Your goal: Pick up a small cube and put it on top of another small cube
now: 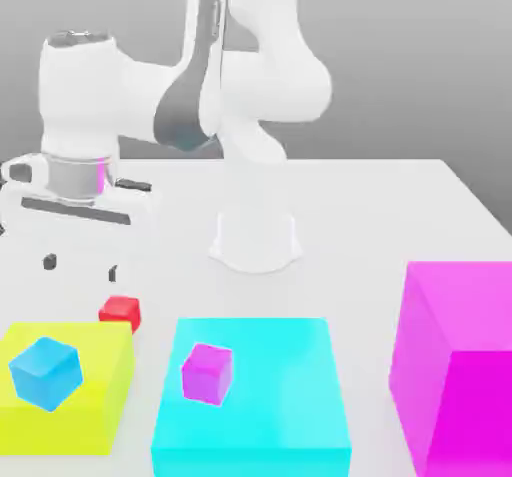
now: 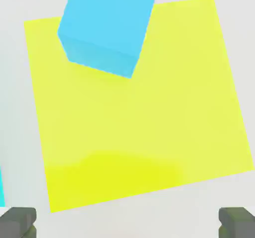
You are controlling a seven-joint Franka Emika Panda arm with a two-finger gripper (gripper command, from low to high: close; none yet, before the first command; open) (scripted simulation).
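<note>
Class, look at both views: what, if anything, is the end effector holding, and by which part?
Nothing is held. The end effector is open above the table, apart from the tiny bright red cube.

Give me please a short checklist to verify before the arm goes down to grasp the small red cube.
1. Gripper open and empty: ok.
2. Gripper directly above the red cube: not ok; the cube sits toward the exterior view's right of it.
3. Red cube free on the table, nothing on top: ok.
4. Small magenta cube top free: ok.
5. Room for fingers beside the yellow block: cannot tell.
</note>
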